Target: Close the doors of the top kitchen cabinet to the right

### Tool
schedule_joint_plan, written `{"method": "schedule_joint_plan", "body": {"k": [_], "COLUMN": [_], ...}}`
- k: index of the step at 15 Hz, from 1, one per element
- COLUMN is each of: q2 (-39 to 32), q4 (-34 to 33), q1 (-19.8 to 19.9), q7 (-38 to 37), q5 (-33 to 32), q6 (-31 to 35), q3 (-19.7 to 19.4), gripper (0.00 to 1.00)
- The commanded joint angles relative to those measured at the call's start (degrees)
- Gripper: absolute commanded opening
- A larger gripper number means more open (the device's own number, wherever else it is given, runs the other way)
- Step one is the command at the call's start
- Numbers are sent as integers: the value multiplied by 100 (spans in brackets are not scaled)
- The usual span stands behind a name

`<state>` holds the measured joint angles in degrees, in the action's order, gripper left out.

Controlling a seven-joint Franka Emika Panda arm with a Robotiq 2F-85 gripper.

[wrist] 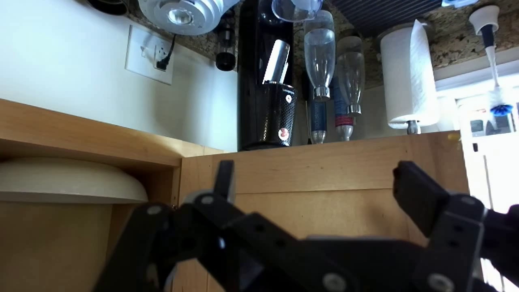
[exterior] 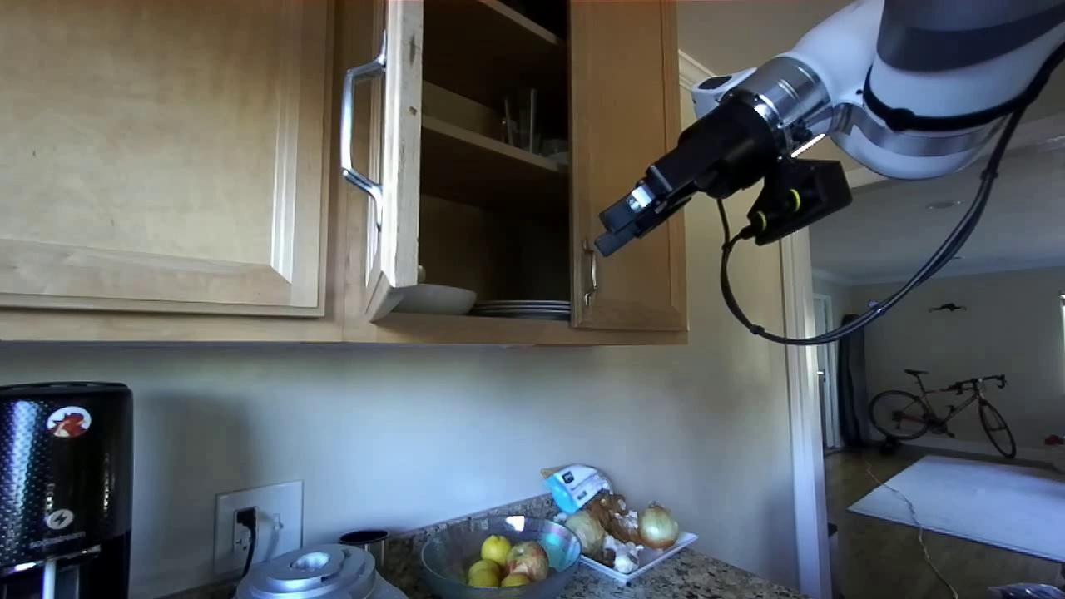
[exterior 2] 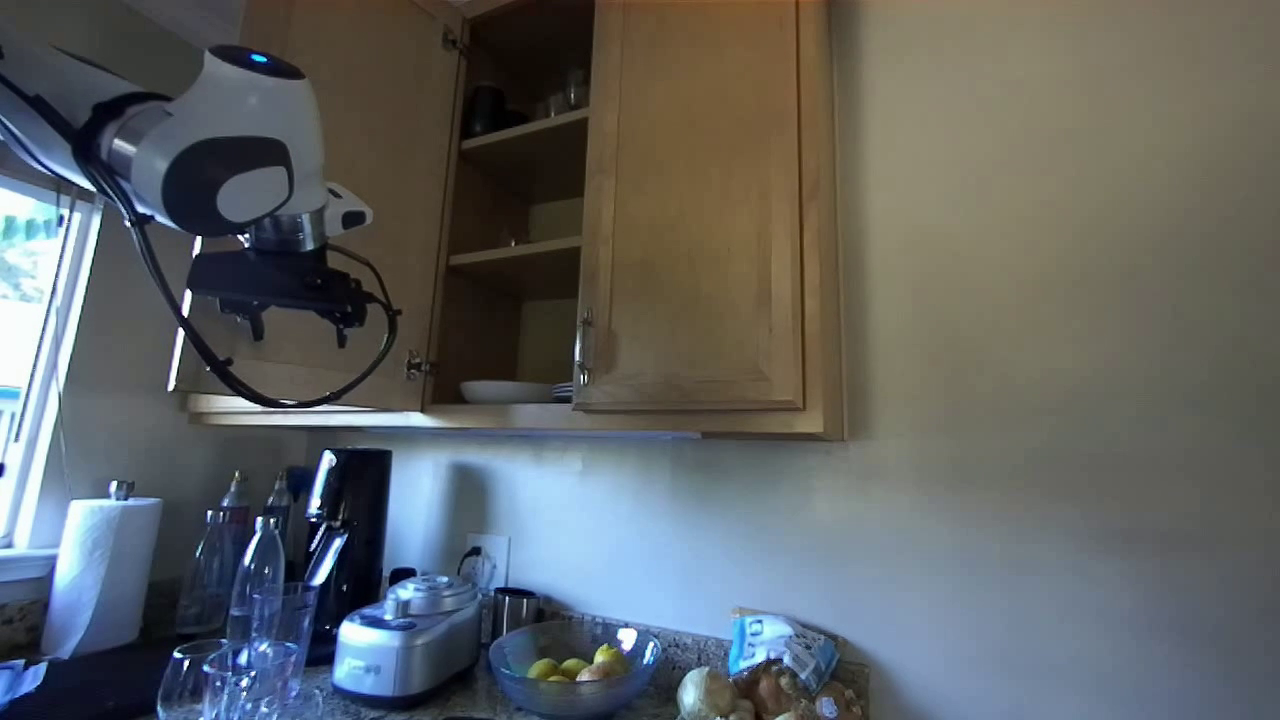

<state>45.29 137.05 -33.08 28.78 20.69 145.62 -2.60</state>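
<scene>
The top kitchen cabinet (exterior: 507, 331) also shows in an exterior view (exterior 2: 640, 420) and in the wrist view (wrist: 81, 125). Its left door (exterior: 405, 158) stands swung out, nearly edge-on, with a silver bar handle (exterior: 363, 125). Its inner face shows in an exterior view (exterior 2: 400, 230) and fills the middle of the wrist view (wrist: 316, 211). The right door (exterior: 628, 150) looks shut in both exterior views (exterior 2: 695, 210). My gripper (exterior: 607, 233) is in front of the cabinet, facing the open door's inner side (exterior 2: 299, 333). Its fingers (wrist: 315, 174) are wide apart and empty, apparently not touching the door.
A wider-doored cabinet (exterior: 150, 150) adjoins on the left. White dishes (exterior: 437, 299) sit on the bottom shelf. Below stand a black machine (exterior 2: 350, 530), a silver appliance (exterior 2: 410, 635), a fruit bowl (exterior 2: 575, 690) and glass bottles (exterior 2: 258, 570). A cable (exterior: 882, 308) loops below the arm.
</scene>
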Motion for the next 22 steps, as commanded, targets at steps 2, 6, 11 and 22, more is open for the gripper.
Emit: {"method": "schedule_joint_plan", "body": {"k": [2,6,11,22], "q2": [-218,-510,-966,-1573], "q4": [-113,-305,-559,-1131], "q1": [-274,-481,-457,131], "q7": [-79,-380,-1341,-2764], "q5": [96,139,133,-333], "q6": [162,427,980,1494], "q3": [100,400,901,1854], "gripper": [100,100,100,100]}}
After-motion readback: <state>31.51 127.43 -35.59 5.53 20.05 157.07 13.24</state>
